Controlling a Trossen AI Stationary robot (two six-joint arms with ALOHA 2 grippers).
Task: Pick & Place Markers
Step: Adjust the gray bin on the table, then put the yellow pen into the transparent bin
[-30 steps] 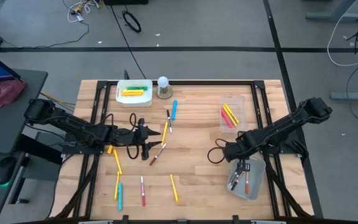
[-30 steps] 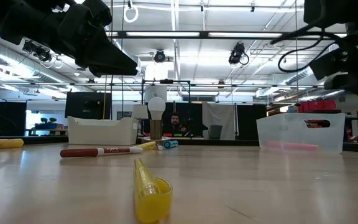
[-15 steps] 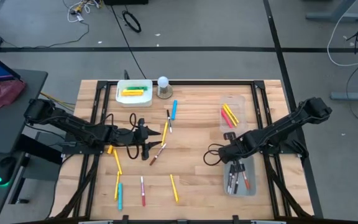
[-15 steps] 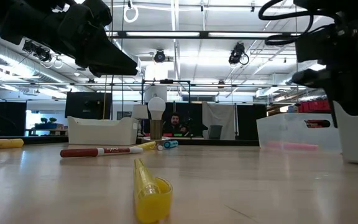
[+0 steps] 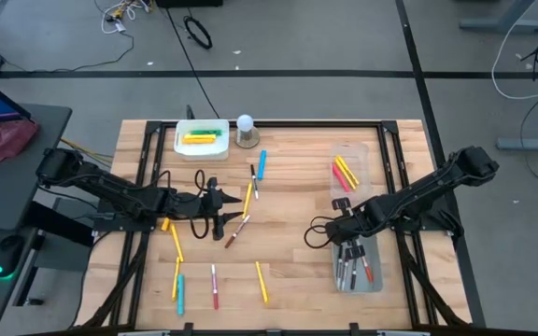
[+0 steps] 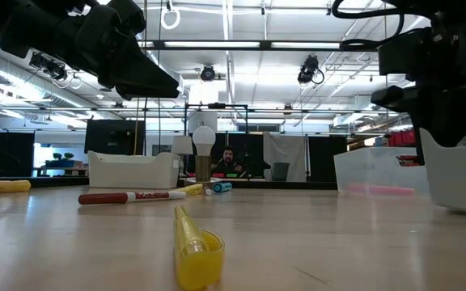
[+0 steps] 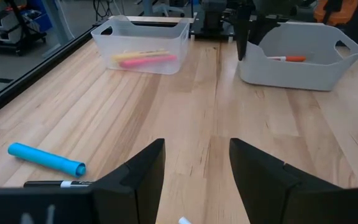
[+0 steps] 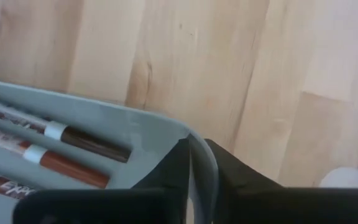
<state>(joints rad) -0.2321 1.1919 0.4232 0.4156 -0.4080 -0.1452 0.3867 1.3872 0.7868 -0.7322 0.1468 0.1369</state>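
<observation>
The right gripper (image 5: pixel 344 231) is seen right of centre in the high view, clamped on the rim of a grey bin (image 5: pixel 374 280) that lies in the lower right of the table (image 5: pixel 297 187); in the right wrist view the fingers (image 8: pixel 176 168) are closed narrowly on the thin bin wall (image 8: pixel 135 127). Several white markers with dark and red caps (image 5: pixel 353 266) are seen inside this bin, just below the right gripper in the high view, but their exact count cannot be made out. In the low view the right gripper is largely cut off at the upper right of the frame, and the bin's contents are hidden behind its grey wall (image 6: pixel 459 174). The left gripper (image 5: pixel 220 207) is held left of centre in the high view, with its fingers spread apart and nothing between them, as the left wrist view (image 7: pixel 194 171) shows. Loose markers are scattered on the table around it: a yellow marker (image 5: pixel 247 197) and a brown-tipped marker (image 5: pixel 237 230) just to its right, a blue marker (image 5: pixel 261 164) above them, and more toward the lower left. A clear bin (image 5: pixel 353 166) with pink and yellow markers is placed at the upper right, and a white bin (image 5: pixel 202 139) with yellow and green markers at the upper left.
</observation>
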